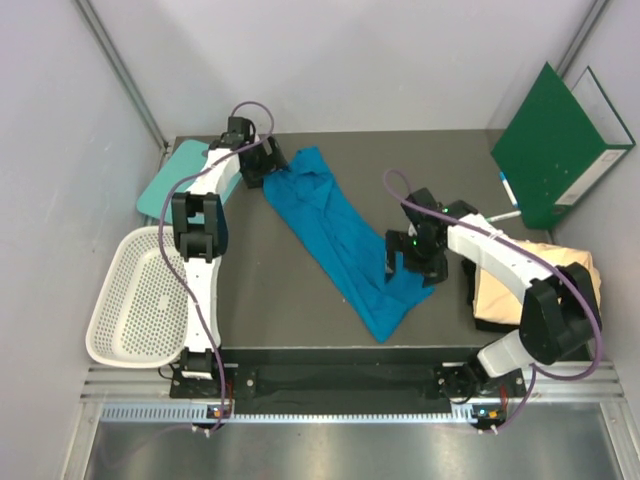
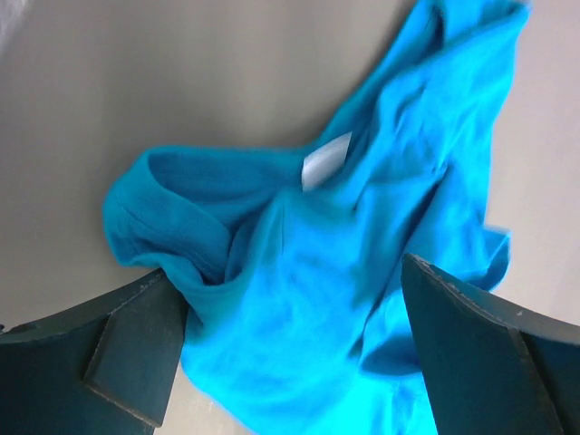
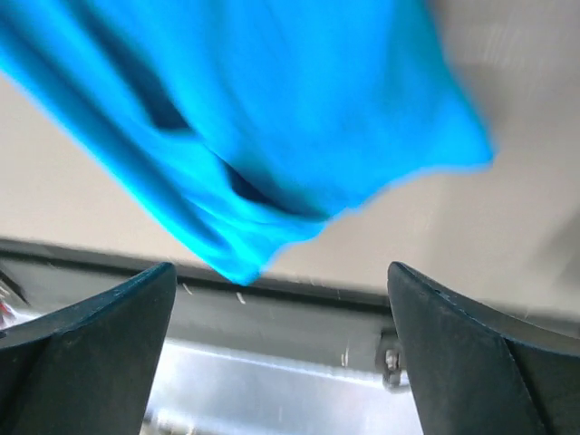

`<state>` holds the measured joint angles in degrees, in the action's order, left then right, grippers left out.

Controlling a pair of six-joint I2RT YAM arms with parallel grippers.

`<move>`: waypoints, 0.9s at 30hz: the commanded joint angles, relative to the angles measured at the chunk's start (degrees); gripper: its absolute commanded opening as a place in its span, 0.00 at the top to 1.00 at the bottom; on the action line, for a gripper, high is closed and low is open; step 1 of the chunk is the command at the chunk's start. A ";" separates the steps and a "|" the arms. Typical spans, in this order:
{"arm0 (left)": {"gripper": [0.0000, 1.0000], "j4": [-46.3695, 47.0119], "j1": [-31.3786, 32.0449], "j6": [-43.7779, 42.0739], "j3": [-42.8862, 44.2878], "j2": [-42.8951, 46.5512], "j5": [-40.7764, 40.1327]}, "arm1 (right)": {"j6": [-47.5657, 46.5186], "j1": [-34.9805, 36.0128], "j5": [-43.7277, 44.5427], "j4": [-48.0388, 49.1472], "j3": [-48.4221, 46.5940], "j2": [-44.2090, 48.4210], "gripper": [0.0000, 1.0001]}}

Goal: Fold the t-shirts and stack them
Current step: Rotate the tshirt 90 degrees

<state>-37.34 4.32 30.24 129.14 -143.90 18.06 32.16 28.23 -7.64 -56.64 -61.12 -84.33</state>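
Blue t-shirt (image 1: 335,240) lies crumpled in a long diagonal strip across the middle of the surface (image 1: 270,300). It runs from the far-left end to the near-right end.

Left fingers (image 2: 127,353): spread wide, gripping nothing. From overhead they sit over the far-left end of the strip. In the left wrist view the collar end, with its white label (image 2: 324,163), is bunched in the gap between the two fingers and fills most of it. The collar edge runs right up to the left-hand finger in that view, and the cloth's other side meets the right-hand one. Can't tell if either actually touches.

Right fingers (image 3: 471,353): also wide apart, nothing clamped. From overhead they're over the near-right part of the strip, at its right edge. The right wrist view is blurred. The cloth sits mostly ahead of the tips, and only its lowest corner comes about level with them, mid-gap and clear of both fingers. That corner is near the surface's front edge.

Cream t-shirt (image 1: 497,297): folded bundle at the right edge of the surface, partly under the right arm, apart from the blue one.

Others:
- Teal board (image 1: 165,185) is at the far-left corner, beside the left fingers.
- White mesh basket (image 1: 135,300) sits off the left side.
- Green folder (image 1: 555,140) leans at the far right.
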 commanded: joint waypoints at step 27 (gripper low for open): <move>0.01 -13.19 -1.68 -8.71 -25.25 28.67 -9.01 | -6.60 -5.29 -11.08 31.24 -54.79 -54.07 0.09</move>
<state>-48.90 2.68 21.89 105.12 -118.15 9.52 22.28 23.59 -14.70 -30.98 -112.95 -133.93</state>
